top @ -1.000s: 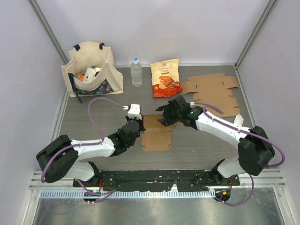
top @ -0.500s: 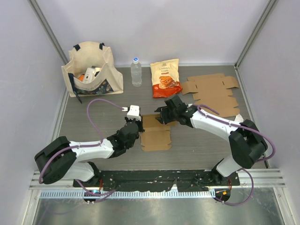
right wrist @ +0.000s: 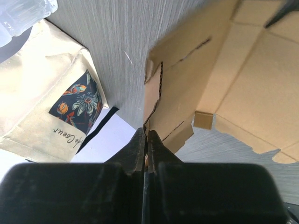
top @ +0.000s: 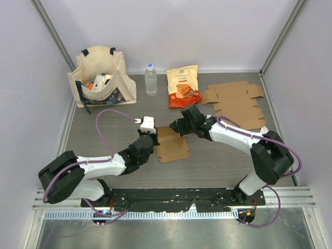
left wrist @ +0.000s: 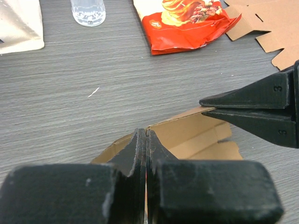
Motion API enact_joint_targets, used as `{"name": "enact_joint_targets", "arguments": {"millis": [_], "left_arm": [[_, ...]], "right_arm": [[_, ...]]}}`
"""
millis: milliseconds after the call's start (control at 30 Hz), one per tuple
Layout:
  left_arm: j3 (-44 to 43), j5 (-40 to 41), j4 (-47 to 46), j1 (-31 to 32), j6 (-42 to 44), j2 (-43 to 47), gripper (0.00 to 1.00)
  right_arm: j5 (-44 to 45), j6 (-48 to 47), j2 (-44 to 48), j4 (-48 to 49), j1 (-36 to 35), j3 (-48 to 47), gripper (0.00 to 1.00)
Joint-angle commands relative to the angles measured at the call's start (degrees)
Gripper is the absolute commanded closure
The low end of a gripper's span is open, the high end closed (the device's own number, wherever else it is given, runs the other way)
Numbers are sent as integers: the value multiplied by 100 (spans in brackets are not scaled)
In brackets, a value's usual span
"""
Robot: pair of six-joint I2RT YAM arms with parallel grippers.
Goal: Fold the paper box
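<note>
Paper box (top: 174, 148) sits pinched between your left hand (top: 154, 144) and right hand (top: 174, 129), mid-fold; next, swing the right hand's flap (right wrist: 155, 95) over.

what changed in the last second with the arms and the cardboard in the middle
The right pincer moved left along the far edge of the paper box and closed on it; that far side has lifted and the sheet has turned a little. The left pincer stayed shut on the box's left edge. The tote bag, bottle, snack bag and spare cardboard did not move.
</note>
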State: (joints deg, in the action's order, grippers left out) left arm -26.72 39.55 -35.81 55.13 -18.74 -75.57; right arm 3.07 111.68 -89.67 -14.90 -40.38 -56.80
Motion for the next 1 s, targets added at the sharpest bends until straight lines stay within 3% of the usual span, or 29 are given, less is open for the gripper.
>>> {"name": "enact_joint_targets", "arguments": {"millis": [0,67,100,133,167,233,367,500,567,667,800,967], "left_arm": [[35,255,-383,41,81,148,100],[-52,238,-208,41,38,261,89],[-70,211,150,41,-154,358,78],[-70,124,319,41,-287,472,58],[-79,45,529,41,-427,865,49],[-105,-218,1521,24,-989,1349,39],[139,-220,3426,-20,-1903,2668,39],[878,-185,3783,-204,-2511,4030,35],[1124,-446,3775,-520,-2757,4217,32],[1125,-1062,3748,-1144,-2915,4016,38],[687,-2055,3783,-2013,-2881,2805,47],[247,-2917,3055,-2156,-2600,1266,48]], "right_arm": [[44,126,11,364,-40,-16,98],[36,117,-16,417,-40,54,99],[44,22,-33,539,-49,98,99],[44,-23,-51,584,-49,142,99],[44,-58,-68,636,-49,273,99],[27,-199,-60,1084,-58,484,99],[123,-524,-7,2094,-128,1160,100],[264,-884,134,3322,-154,1767,99],[290,-1034,186,3711,-154,1987,99],[290,-1183,213,4317,-163,2260,99],[308,-1148,195,4715,-163,2489,99],[396,-1105,204,4917,-163,2621,99]]}}
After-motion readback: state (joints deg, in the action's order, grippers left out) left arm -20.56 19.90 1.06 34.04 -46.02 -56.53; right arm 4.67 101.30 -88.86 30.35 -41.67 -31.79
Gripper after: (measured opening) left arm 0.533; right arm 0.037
